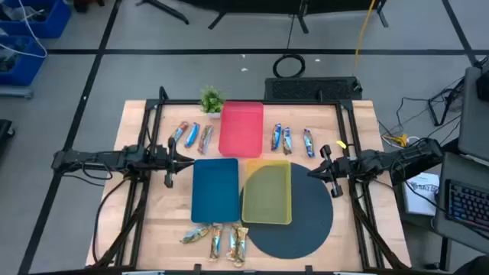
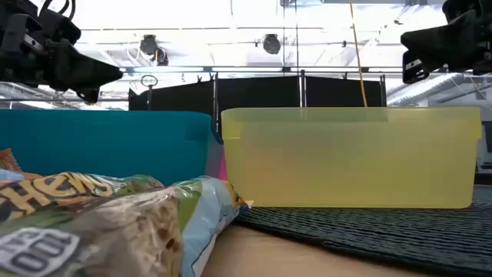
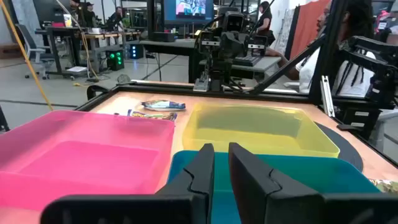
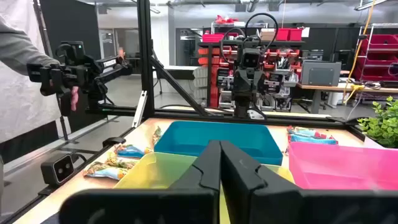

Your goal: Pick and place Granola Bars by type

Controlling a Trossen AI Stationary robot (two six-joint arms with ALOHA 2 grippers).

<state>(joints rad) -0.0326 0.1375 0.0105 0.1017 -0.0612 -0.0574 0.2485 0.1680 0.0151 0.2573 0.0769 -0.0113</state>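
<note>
Granola bars lie flat on the table in three groups: three by the red tray's left side [image 1: 191, 136], three by its right side [image 1: 293, 140], and four at the near edge [image 1: 218, 240], which loom large in the low view [image 2: 100, 223]. My left gripper [image 1: 186, 161] [image 3: 219, 149] hovers at the blue tray's far-left corner, with a narrow gap between its fingers. My right gripper [image 1: 312, 173] [image 4: 219, 146] hovers just right of the yellow tray, fingers shut together. Neither touches anything.
The red tray [image 1: 241, 145] sits far centre. The blue tray [image 1: 215, 191] and the yellow tray [image 1: 267, 218] stand side by side nearer, the yellow one partly on a dark round mat [image 1: 306, 225]. A small potted plant [image 1: 212, 99] stands at the far edge. A person's sleeve [image 4: 18, 43] shows beyond the table.
</note>
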